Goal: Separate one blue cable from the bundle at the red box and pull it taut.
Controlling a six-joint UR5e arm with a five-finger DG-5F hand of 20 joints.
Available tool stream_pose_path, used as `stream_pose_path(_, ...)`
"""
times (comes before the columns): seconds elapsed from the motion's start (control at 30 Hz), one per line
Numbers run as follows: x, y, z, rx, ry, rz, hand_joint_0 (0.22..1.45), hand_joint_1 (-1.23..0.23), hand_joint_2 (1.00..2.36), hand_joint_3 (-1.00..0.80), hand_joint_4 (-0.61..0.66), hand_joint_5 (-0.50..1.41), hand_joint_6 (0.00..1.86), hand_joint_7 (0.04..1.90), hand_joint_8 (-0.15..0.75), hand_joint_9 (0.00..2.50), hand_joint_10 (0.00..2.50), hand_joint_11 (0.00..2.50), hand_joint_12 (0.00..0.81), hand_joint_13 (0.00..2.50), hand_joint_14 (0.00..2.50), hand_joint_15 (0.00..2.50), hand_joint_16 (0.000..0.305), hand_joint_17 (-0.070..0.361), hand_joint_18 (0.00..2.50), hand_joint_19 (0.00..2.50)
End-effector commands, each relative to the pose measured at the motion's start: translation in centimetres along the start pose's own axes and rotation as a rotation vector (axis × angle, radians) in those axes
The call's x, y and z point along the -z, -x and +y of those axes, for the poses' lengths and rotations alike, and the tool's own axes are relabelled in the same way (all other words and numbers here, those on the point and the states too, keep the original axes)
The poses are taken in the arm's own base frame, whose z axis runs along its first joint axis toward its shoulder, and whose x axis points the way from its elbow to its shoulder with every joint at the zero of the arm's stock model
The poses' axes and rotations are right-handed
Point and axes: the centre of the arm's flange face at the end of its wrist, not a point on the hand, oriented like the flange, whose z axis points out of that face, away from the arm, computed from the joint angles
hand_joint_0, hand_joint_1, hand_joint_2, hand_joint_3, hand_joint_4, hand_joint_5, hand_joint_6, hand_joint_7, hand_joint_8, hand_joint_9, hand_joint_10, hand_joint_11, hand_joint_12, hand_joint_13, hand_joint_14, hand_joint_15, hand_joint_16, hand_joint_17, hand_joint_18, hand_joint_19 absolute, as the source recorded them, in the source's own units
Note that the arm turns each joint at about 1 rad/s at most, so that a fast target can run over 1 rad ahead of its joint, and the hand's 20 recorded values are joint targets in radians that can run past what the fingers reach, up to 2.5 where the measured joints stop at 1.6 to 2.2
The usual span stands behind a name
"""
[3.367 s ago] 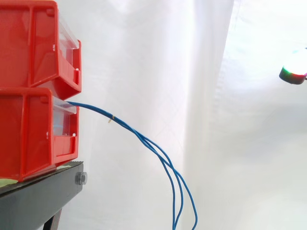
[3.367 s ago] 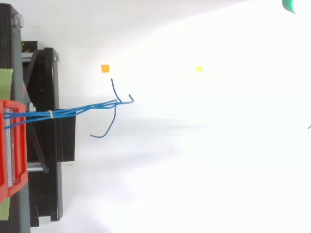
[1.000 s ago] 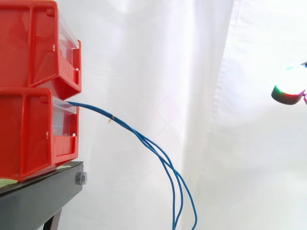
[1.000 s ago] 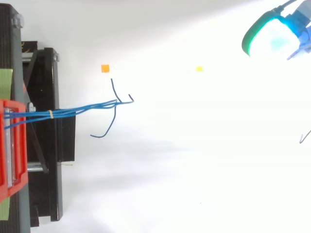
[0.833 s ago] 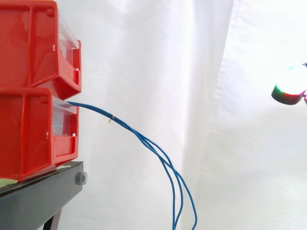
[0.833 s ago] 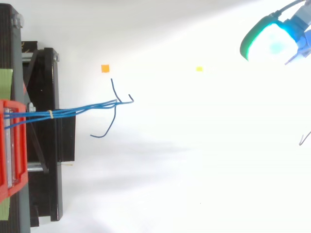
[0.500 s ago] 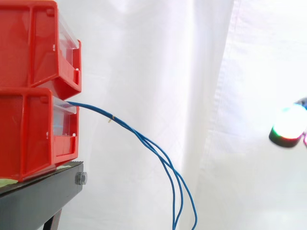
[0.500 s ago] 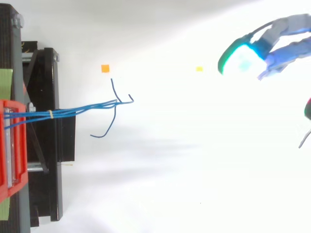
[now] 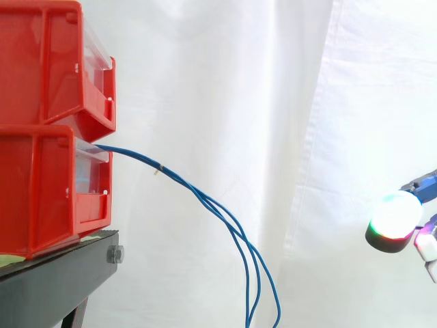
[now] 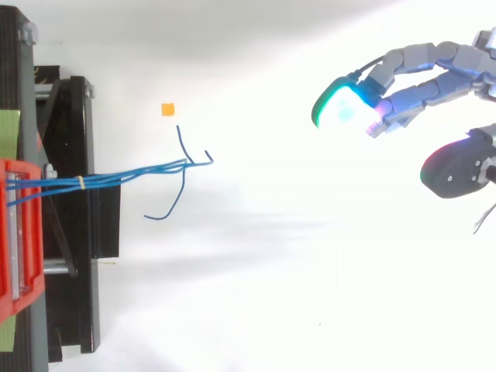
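the blue cables (image 9: pixel 205 200) come out of the front of the lower red bin (image 9: pixel 41 191), which sits under a second red bin (image 9: pixel 48 61) on the black counter (image 9: pixel 54 280). a small pale tie (image 9: pixel 159 169) holds the bundle together just past the bin's lip. from there the strands sag in a slack curve in front of the white curtain (image 9: pixel 218 82) and drop out of the bottom of the side view. from above, the cables (image 10: pixel 124 177) run together off the counter's edge, then their loose ends fan out in different directions, near a little orange marker (image 10: pixel 167 109) on the white floor.

the hand (image 10: pixel 434 56) hangs off to the right, well apart from the cables and touching nothing. its fingers are stretched out loosely toward the bundle, with the thumb held apart from them, so it is open and empty. one fingertip (image 10: pixel 341 105) glows cyan and green from above; from the side a pad (image 9: pixel 394 220) glows green and red, below the level where the cables leave the bin.
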Motion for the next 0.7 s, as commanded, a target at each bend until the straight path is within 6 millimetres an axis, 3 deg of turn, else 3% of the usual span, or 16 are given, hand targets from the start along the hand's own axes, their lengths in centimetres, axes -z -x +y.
stream_pose_path(0.0, -0.31, -0.11, -0.09, 0.002, 0.014, -0.009, 0.55, -0.58, 1.00, -0.50, 0.19, -0.20, 0.50, 0.78, 0.274, 0.68, 0.02, 0.46, 0.332, 0.69, 0.01, 0.38, 0.050, 0.113, 0.57, 0.69)
stream_pose_path(0.67, -0.77, -0.08, 0.26, 0.018, 0.054, -0.040, 0.54, -0.58, 1.00, -0.50, 0.19, -0.20, 0.50, 0.77, 0.275, 0.68, 0.02, 0.46, 0.332, 0.68, 0.02, 0.37, 0.050, 0.113, 0.57, 0.68)
